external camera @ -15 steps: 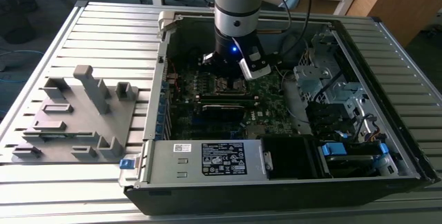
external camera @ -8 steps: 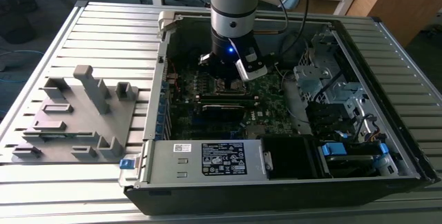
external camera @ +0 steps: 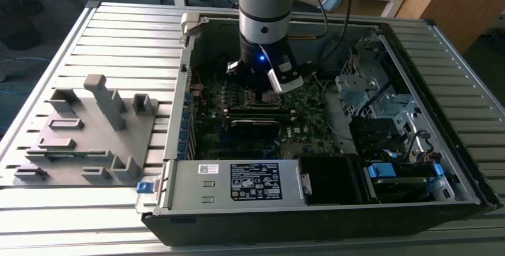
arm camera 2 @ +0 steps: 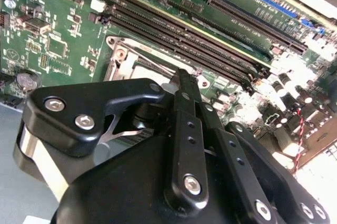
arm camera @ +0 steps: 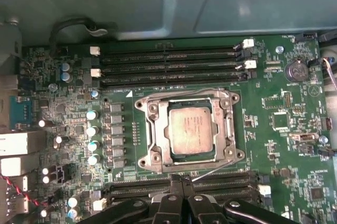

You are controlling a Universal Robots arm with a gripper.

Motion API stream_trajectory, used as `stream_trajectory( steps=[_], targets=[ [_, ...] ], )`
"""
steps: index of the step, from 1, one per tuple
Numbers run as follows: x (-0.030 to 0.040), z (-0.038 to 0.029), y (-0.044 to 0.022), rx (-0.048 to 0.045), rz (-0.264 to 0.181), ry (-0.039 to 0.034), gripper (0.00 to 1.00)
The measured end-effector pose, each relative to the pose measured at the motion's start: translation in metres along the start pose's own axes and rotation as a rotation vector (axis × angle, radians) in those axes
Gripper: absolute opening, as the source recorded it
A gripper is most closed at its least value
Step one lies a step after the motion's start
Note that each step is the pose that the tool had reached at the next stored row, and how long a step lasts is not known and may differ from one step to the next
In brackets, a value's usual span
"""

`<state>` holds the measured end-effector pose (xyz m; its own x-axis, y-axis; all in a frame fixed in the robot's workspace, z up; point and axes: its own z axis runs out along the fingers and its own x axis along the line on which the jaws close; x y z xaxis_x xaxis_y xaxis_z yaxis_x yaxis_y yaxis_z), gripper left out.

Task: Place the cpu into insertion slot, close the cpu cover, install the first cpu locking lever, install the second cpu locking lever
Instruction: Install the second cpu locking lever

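The cpu (arm camera: 192, 132) sits in the insertion slot (arm camera: 227, 129) on the green motherboard (arm camera: 295, 155), dull silver-grey top up, print on it too faint to make out. The cpu cover (arm camera: 157, 129) is down flat, framing the chip. A thin lever wire (arm camera: 213, 171) runs slanted along the socket edge nearest the hand. Memory slots (arm camera: 168, 66) flank the socket on two sides, little room between. The hand (arm camera: 180, 182) hangs just beside the socket, fingertips together, nothing between them. In the exterior view the arm (external camera: 266, 7) hides the socket, inside the open computer case (external camera: 442, 167) on the slatted desk (external camera: 118, 43).
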<state>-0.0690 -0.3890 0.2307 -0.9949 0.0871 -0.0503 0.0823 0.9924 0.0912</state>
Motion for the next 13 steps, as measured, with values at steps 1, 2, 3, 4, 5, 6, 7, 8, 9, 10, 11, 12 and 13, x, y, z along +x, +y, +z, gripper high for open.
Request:
stream_trajectory(
  steps=[1, 2, 3, 4, 5, 6, 7, 8, 9, 10, 11, 12, 13],
  targets=[
    [0.0004, 0.0005, -0.0001, -0.0037, -0.003, 0.0005, 0.11],
    [0.0008, 0.0010, -0.0002, -0.0051, -0.005, 0.0008, 0.11],
    [0.0010, 0.0015, -0.0004, -0.0053, -0.006, 0.0008, 0.11],
    [0.0015, 0.0020, -0.0007, -0.0050, -0.006, 0.0009, 0.11],
    [0.0020, 0.0025, -0.0010, -0.0051, -0.006, 0.0009, 0.11],
    [0.0026, 0.0027, -0.0014, -0.0050, -0.006, 0.0009, 0.11],
    [0.0029, 0.0027, -0.0021, -0.0050, -0.006, 0.0009, 0.11],
    [0.0031, 0.0027, -0.0030, -0.0051, -0.006, 0.0010, 0.11],
    [0.0031, 0.0027, -0.0039, -0.0051, -0.006, 0.0010, 0.11],
    [0.0031, 0.0027, -0.0047, -0.0050, -0.006, 0.0009, 0.11],
    [0.0031, 0.0027, -0.0047, -0.0047, -0.006, 0.0009, 0.11],
    [0.0031, 0.0027, -0.0047, -0.0047, -0.006, 0.0009, 0.11],
    [0.0031, 0.0027, -0.0048, -0.0046, -0.006, 0.0009, 0.11]
  ],
)
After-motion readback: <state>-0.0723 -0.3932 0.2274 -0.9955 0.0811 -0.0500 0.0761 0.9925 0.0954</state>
